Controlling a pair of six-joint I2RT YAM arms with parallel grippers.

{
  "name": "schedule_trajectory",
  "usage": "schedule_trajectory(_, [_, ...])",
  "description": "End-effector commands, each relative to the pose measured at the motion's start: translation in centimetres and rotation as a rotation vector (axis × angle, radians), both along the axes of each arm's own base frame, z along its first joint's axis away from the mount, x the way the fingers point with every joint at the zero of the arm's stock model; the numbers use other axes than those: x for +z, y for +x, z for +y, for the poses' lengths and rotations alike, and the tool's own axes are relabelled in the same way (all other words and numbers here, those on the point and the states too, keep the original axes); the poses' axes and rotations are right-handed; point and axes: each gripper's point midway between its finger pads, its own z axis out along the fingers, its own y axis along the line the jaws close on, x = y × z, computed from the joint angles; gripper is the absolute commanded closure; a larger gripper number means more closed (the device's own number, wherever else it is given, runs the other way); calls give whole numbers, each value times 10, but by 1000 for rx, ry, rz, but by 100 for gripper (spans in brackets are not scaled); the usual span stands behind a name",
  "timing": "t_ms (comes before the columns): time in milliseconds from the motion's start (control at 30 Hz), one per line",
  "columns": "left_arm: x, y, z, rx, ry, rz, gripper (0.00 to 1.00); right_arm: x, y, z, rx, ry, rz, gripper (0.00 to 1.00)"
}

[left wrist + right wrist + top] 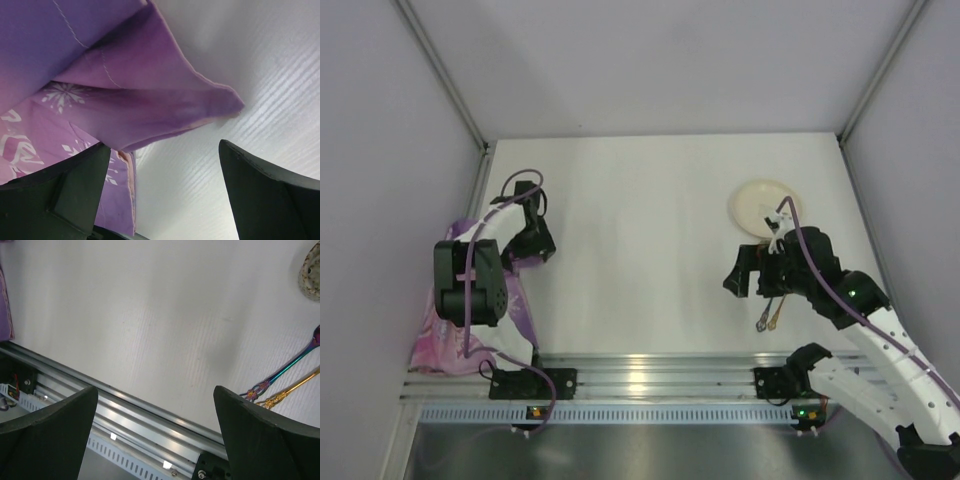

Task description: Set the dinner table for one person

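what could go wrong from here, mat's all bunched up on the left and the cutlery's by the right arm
1. The placemat lies folded over itself by the open left gripper; a pinch may catch one layer and drag it out creased.
2. The two utensils lie close together near the rail; the open right gripper might take both, or push one onto the rail.

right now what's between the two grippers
Nothing: bare dinner table between left gripper and right gripper, seen in the top view.
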Motion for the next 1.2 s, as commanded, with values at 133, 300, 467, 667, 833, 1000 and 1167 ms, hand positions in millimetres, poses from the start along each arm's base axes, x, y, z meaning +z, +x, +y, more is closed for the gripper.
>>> schedule_trajectory(133, [6, 19, 32, 72, 21, -59, 7, 9, 7, -4, -14, -37, -31, 0])
schedule_trajectory(300, [-1, 22, 36, 101, 5, -53, 14, 8, 9, -7, -27, -54, -36, 0])
schedule_trajectory(467, [-10, 17, 31, 105, -26, -29, 43, 7, 10, -9, -46, -59, -38, 0])
schedule_trajectory(667, [-13, 9, 25, 111, -51, -27, 100, 5, 11, -10, -48, -64, -34, 0])
schedule_trajectory(833, [3, 21, 3, 122, -145, -101, 100, 9, 10, -9, -45, -57, -44, 0])
schedule_trajectory(1000, [29, 50, -57, 13, -167, -161, 100, 16, 8, -10, -49, -46, -53, 0])
schedule_trajectory(1167, [43, 81, -135, -65, -219, -195, 100, 33, 5, -14, -57, -35, -78, 0])
